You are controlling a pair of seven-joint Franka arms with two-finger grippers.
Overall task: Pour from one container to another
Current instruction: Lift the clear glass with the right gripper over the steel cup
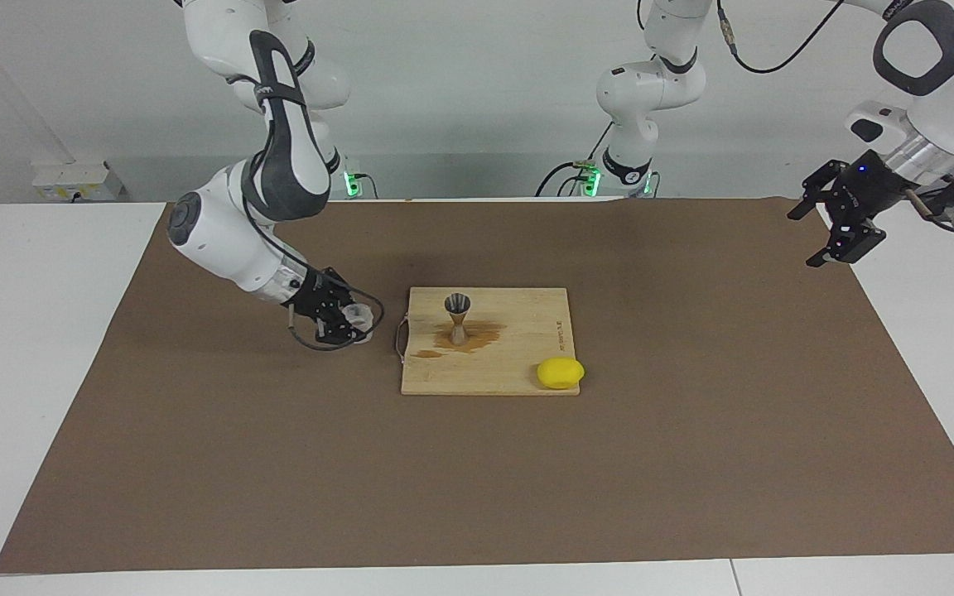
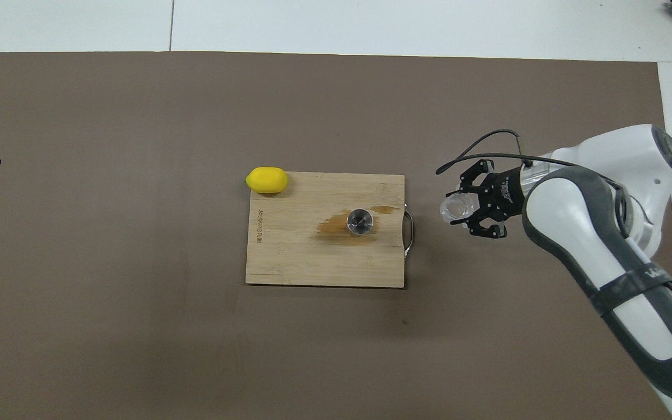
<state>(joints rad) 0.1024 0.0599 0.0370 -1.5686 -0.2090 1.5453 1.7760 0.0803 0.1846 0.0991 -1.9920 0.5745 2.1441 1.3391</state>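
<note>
Right gripper (image 1: 344, 323) is clamped on the glass cup (image 1: 358, 318), held over the mat just beside the handle end of the cutting board (image 1: 527, 381). Jigger (image 1: 457, 317) stands upright on the board, in a brown wet patch (image 1: 469, 338). Lemon (image 1: 561, 372) at the board's corner. Pour not started: cup needs carrying over the jigger, then tilting. Left gripper (image 1: 837, 217) is rising, fingers spread, over the mat edge at its arm's end.
</note>
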